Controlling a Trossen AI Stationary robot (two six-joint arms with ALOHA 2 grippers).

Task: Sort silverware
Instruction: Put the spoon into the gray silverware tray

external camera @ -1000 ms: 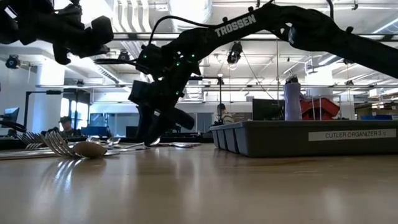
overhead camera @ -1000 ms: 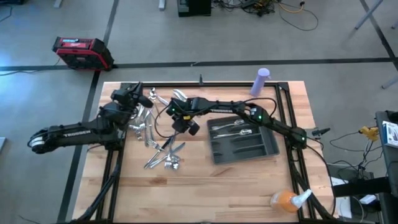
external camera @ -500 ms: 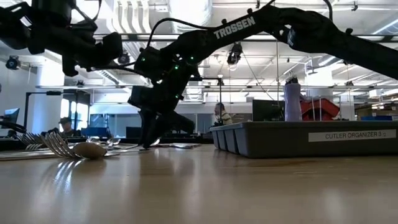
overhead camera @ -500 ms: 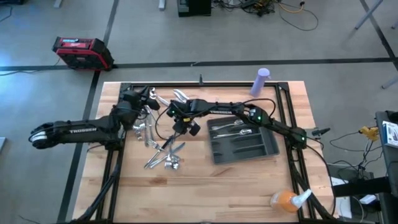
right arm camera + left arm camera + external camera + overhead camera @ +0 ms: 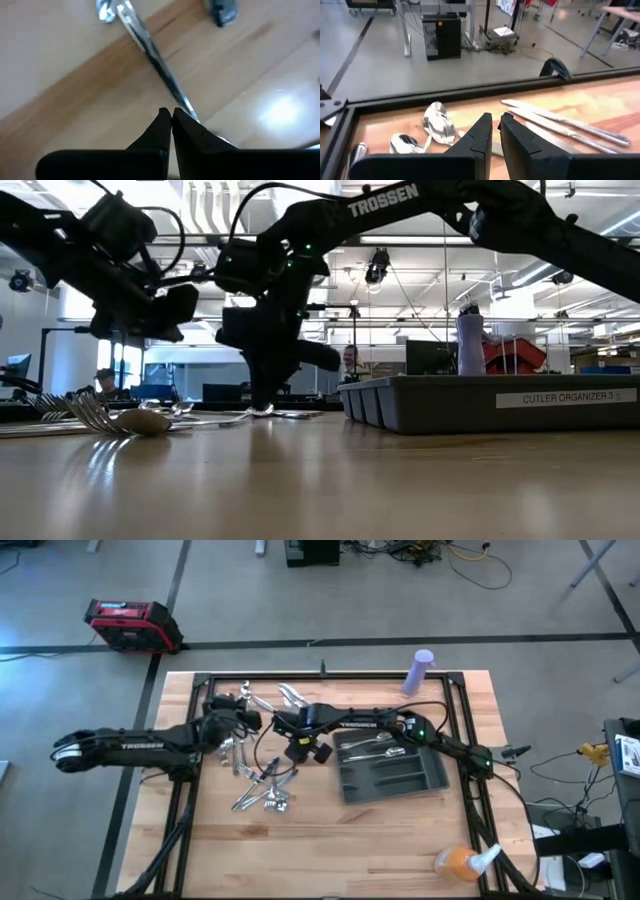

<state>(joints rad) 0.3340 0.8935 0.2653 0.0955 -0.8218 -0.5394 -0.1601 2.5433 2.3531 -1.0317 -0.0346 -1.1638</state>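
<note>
The silverware (image 5: 258, 780) lies in a loose heap left of the table's middle, and in the low view forks and a spoon (image 5: 130, 418) rest flat on the wood. A few pieces (image 5: 368, 745) lie in the dark grey tray (image 5: 405, 783). My right gripper (image 5: 170, 114) is shut and points down at the table beside one slim silver piece (image 5: 150, 50). My left gripper (image 5: 496, 120) is slightly open and empty. It hovers above the heap's far part, with spoons (image 5: 439, 127) and knives (image 5: 560, 122) lying ahead of it. My right gripper comes from above, pointing down, with its shut fingertips (image 5: 262, 406) at table height. One end of the slim piece (image 5: 189, 107) runs in under one finger. The piece lies flat on the wood. I cannot tell whether the fingers touch it.
A purple bottle (image 5: 420, 670) stands at the far edge. An orange spray bottle (image 5: 460, 862) lies at the near right corner. Bare wood lies along the near side of the table, in front of the heap and the tray.
My left gripper has gone toward the table's right and near edges and come lower over the heap. My right gripper has turned from slanting to pointing straight down and has moved a little toward the tray, its tips still at the table by the silverware.
</note>
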